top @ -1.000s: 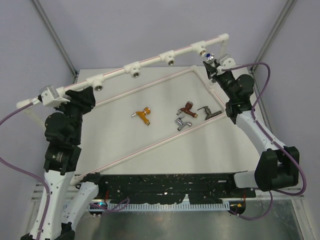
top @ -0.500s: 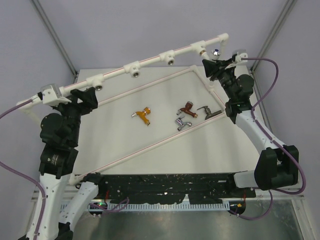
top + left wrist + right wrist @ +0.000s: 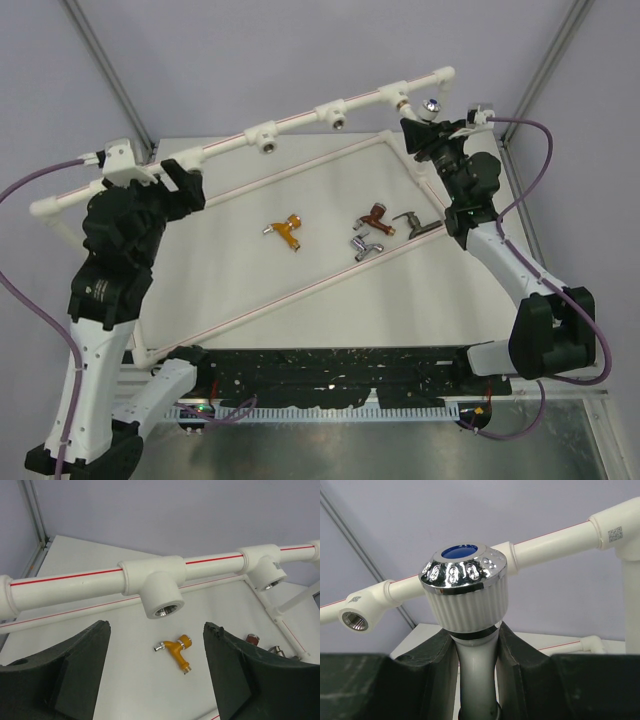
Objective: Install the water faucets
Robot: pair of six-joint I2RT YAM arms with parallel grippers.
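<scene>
My right gripper (image 3: pixel 421 134) is shut on the white faucet (image 3: pixel 431 106), beside the frame's right tee socket (image 3: pixel 400 100). In the right wrist view my gripper (image 3: pixel 476 655) clamps the faucet's white stem (image 3: pixel 476 667) below its ribbed, chrome-topped knob. My left gripper (image 3: pixel 184 180) is open and empty next to the pipe's left end. In the left wrist view my left gripper (image 3: pixel 156 626) has its jaws wide apart below a tee socket (image 3: pixel 161 602). The orange-gold faucet (image 3: pixel 288 230), also in the left wrist view (image 3: pixel 176 649), the copper-brown faucet (image 3: pixel 376 216), the chrome faucet (image 3: pixel 364 245) and the dark bronze-grey faucet (image 3: pixel 409 221) lie on the table.
The white pipe frame (image 3: pixel 300 122) with red stripes runs raised across the back, with metal-ringed tee sockets (image 3: pixel 267 146) (image 3: pixel 340 121). Lower frame pipes (image 3: pixel 290 295) lie on the white table. Grey enclosure posts stand at both back corners.
My left gripper has opened wider. My right gripper has turned the white faucet and shifted it right, from below the right tee to beside it.
</scene>
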